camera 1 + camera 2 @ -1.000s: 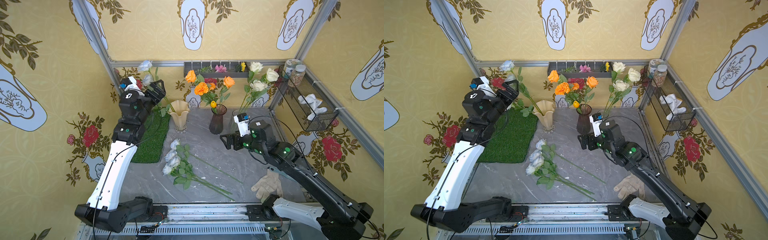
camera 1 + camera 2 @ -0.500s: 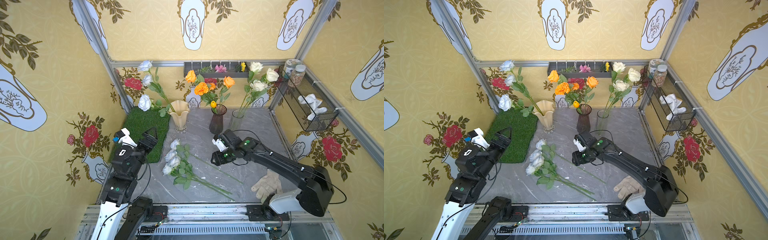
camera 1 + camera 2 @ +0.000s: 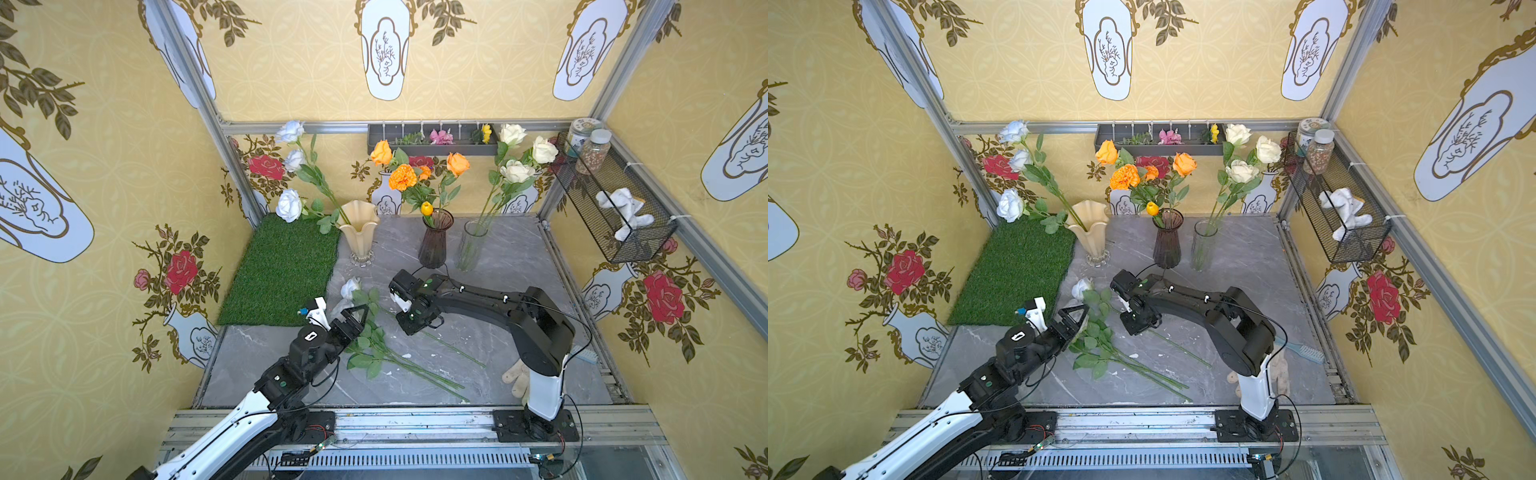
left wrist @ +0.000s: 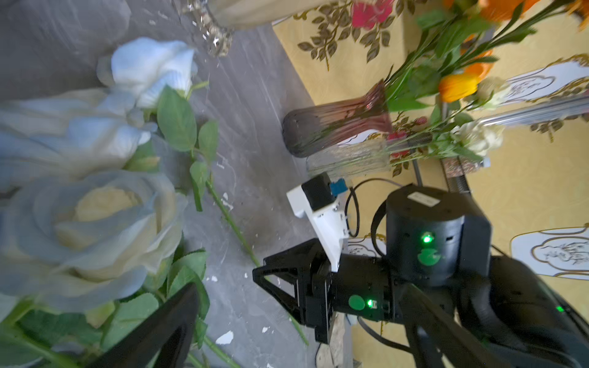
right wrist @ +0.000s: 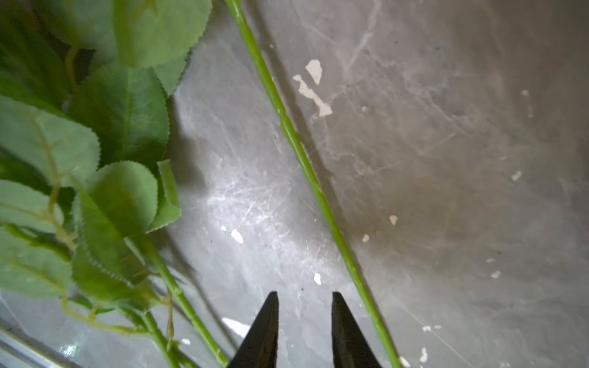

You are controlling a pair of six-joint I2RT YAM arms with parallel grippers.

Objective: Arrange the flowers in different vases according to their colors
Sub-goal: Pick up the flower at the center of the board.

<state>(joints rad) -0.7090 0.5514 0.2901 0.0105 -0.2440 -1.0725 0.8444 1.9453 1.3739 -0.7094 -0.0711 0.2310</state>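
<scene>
wide open at the left gripper (image 3: 351, 318), over the pale blue-white roses (image 4: 89, 229), gripping nothing. narrow but empty at the right gripper (image 5: 304, 296), just beside a green stem (image 5: 306, 172).

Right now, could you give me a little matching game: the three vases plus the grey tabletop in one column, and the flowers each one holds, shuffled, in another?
Column one:
1. ruffled cream vase
2. purple ribbed vase
3. clear cylinder vase
4. grey tabletop

Column two:
A. cream-white roses
B. pale roses lying flat
C. orange blooms with a yellow tulip
D. pale blue-white roses standing upright

Pairs: 1-D, 2-C, 3-A, 4-B.
</scene>
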